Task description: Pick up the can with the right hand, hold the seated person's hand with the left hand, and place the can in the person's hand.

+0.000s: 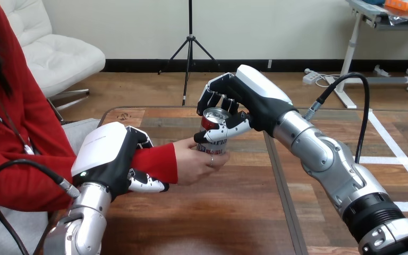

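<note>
Fingers and thumb of the right hand (247, 109) wrap the can (215, 118). Its base seems to rest in the person's hand (194, 162), above the table (218, 218) and nearer its far edge. The left hand (106, 156) curls round the person's red-sleeved wrist (158, 162). Pickup and hold look done; only letting go remains.

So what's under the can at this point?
The person's hand cups the can from below, fingers round its lower part, while the right robot hand grips its top. Its base is covered, so whether it rests on the palm can't be seen.
</note>
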Robot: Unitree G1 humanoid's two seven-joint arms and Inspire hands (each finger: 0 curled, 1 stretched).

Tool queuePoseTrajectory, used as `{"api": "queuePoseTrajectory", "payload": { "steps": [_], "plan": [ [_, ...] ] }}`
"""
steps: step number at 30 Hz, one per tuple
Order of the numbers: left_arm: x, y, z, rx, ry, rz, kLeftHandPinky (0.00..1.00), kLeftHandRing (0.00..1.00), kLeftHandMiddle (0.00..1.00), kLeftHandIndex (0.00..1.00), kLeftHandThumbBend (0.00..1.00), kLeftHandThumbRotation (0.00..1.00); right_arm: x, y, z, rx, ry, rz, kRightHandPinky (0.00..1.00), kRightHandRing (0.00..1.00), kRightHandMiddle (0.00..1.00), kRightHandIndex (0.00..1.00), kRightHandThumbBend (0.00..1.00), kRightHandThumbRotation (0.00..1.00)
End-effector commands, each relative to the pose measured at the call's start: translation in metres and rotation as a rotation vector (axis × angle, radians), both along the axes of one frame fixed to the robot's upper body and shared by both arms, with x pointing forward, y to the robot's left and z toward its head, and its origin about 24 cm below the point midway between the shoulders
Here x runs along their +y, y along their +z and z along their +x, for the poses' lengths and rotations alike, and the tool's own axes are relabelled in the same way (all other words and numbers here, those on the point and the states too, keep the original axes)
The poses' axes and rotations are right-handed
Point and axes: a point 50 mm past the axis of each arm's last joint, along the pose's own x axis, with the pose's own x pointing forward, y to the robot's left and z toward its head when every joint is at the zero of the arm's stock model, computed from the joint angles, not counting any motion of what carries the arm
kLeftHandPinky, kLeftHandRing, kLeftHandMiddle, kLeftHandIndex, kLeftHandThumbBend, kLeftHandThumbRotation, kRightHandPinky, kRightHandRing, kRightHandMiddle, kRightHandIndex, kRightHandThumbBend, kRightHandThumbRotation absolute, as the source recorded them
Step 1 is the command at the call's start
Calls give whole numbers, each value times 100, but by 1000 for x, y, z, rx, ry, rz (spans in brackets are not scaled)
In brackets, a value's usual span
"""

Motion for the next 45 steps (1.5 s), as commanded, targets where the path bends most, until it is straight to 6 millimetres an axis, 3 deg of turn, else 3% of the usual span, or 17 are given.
{"api": "queuePoseTrajectory", "payload": {
  "steps": [1,27,36,39,42,43,45],
  "plan": [
    [-42,107,26,-478,-125,-189,20,26,33,34,69,0,13,32,3,-112,46,45,29,33,40,48,59,0],
    [-39,106,24,-473,-125,-197,20,26,33,33,69,0,8,28,4,-96,31,51,31,34,41,48,57,0],
    [-38,105,22,-444,-140,-169,24,31,38,37,74,0,6,27,4,-77,21,49,33,38,45,51,55,0],
    [-38,105,21,-433,-147,-139,27,35,41,42,77,0,5,28,4,-70,17,50,36,42,48,53,55,7],
    [-37,105,20,-420,-161,-107,31,40,47,49,80,3,4,28,4,-64,15,50,39,46,52,55,59,24],
    [-37,105,20,-416,-162,-100,34,44,51,53,82,8,4,28,4,-62,15,49,41,49,54,57,63,37],
    [-37,105,19,-409,-169,-90,37,47,54,56,84,12,3,29,4,-58,14,46,43,50,55,58,66,45]
  ]
}}
